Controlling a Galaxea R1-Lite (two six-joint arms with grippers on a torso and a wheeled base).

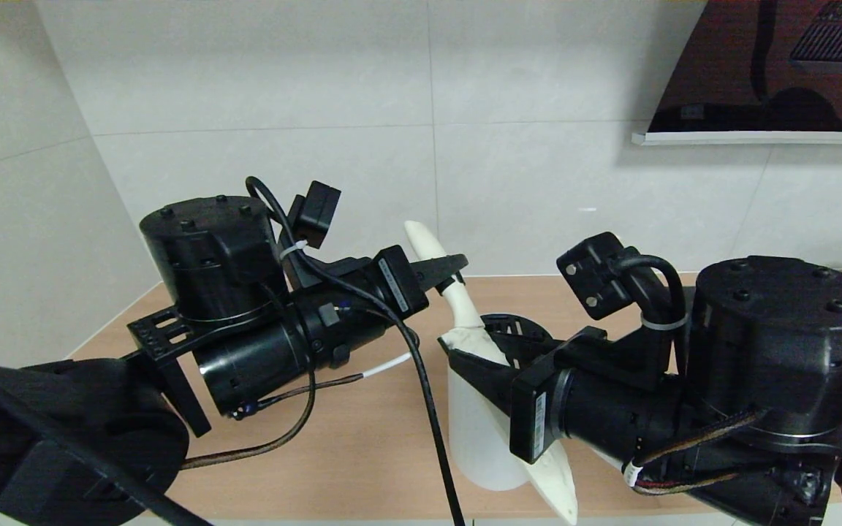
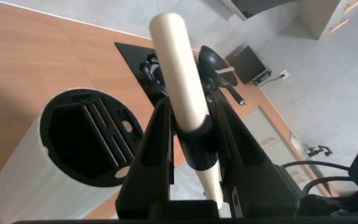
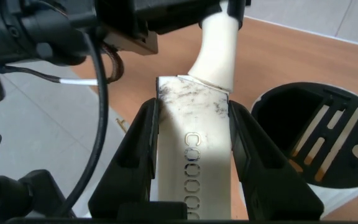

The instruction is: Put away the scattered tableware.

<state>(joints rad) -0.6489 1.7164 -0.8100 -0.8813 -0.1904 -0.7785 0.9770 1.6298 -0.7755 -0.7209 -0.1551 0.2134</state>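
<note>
A white utensil (image 1: 421, 241) with a rounded handle and a flat, pointed blade hangs tilted above the counter, held by both grippers. My left gripper (image 1: 452, 276) is shut on its handle (image 2: 176, 56). My right gripper (image 1: 473, 352) is shut on the smudged, perforated blade (image 3: 194, 155). Directly under and behind the utensil stands a white cylindrical holder (image 1: 476, 446) with a black slotted insert (image 2: 92, 137), also seen in the right wrist view as the holder (image 3: 353, 186). The blade tip reaches down past the holder's front side.
The wooden counter (image 1: 362, 438) meets a tiled wall behind. A black cooktop (image 2: 132, 56) with a burner grate (image 2: 210, 59) and a dark pan lies beyond the holder. A dark range hood (image 1: 772, 73) hangs at the upper right.
</note>
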